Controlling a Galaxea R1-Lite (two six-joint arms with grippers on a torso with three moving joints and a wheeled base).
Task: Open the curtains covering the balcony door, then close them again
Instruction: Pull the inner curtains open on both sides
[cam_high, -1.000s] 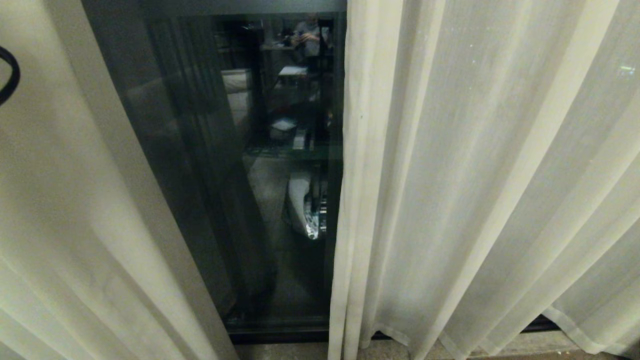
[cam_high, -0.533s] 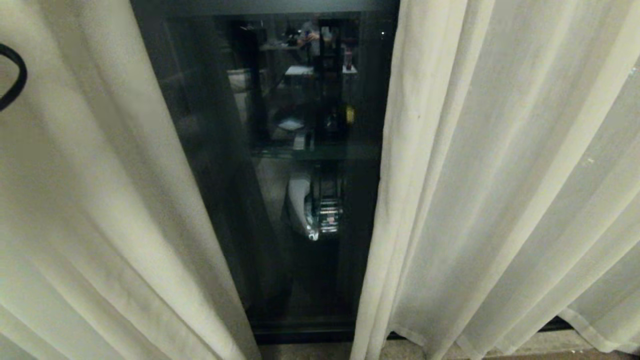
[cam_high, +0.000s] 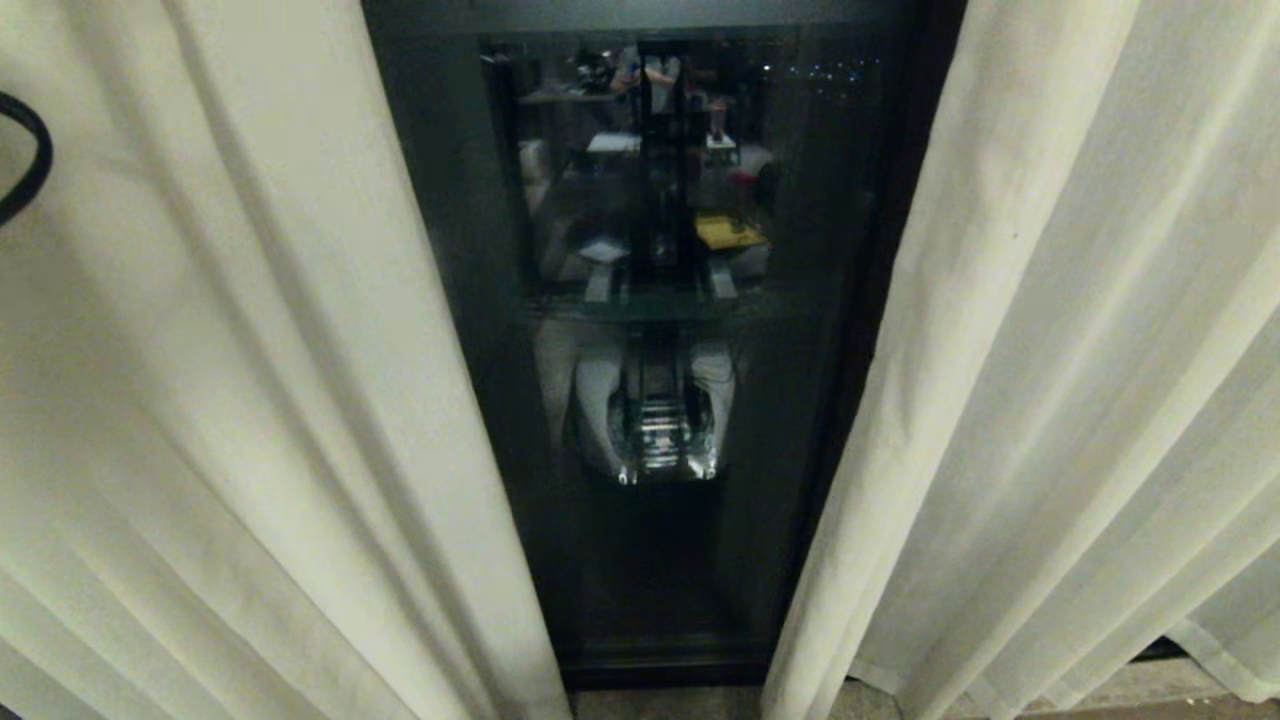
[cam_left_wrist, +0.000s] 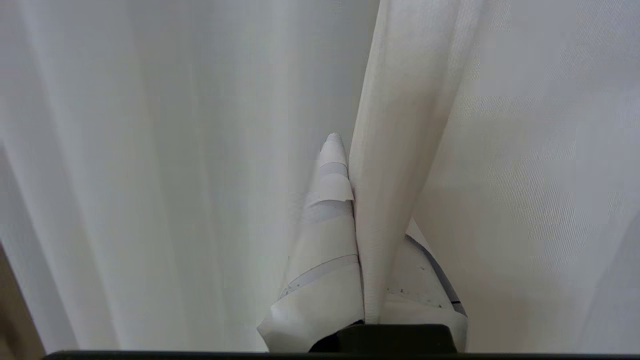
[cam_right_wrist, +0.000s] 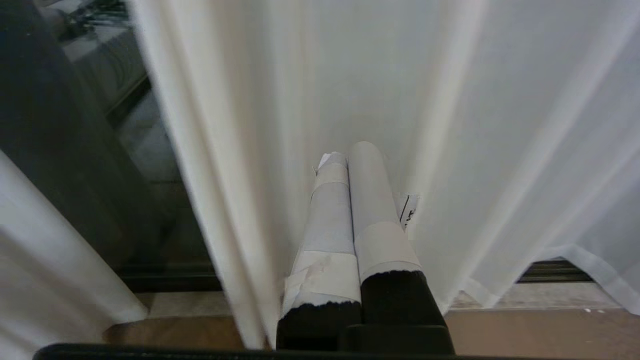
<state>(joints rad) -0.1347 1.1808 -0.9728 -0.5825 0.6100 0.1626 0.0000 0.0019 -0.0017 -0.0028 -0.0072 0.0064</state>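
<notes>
Two cream curtains hang parted in the head view, the left curtain (cam_high: 200, 400) and the right curtain (cam_high: 1050, 350). Between them shows the balcony door (cam_high: 480, 300), dark reflective glass in a dark frame. Neither gripper appears in the head view. In the left wrist view my left gripper (cam_left_wrist: 350, 150) is shut on a vertical fold of curtain (cam_left_wrist: 395, 150), which runs between its white-taped fingers (cam_left_wrist: 325, 225). In the right wrist view my right gripper (cam_right_wrist: 350, 152) is shut with nothing in it. It sits close in front of the right curtain (cam_right_wrist: 500, 125), beside the door glass (cam_right_wrist: 60, 125).
The door's bottom rail (cam_high: 660, 665) meets a pale sill and brown floor (cam_right_wrist: 525, 330) below the curtain hems. My own base is mirrored in the glass (cam_high: 655, 420). A black cable (cam_high: 30, 160) loops at the left edge of the head view.
The whole head view has shifted: both curtain edges now lie further right in the picture. The dark gap of glass between them looks a little wider. My reflection stays central.
</notes>
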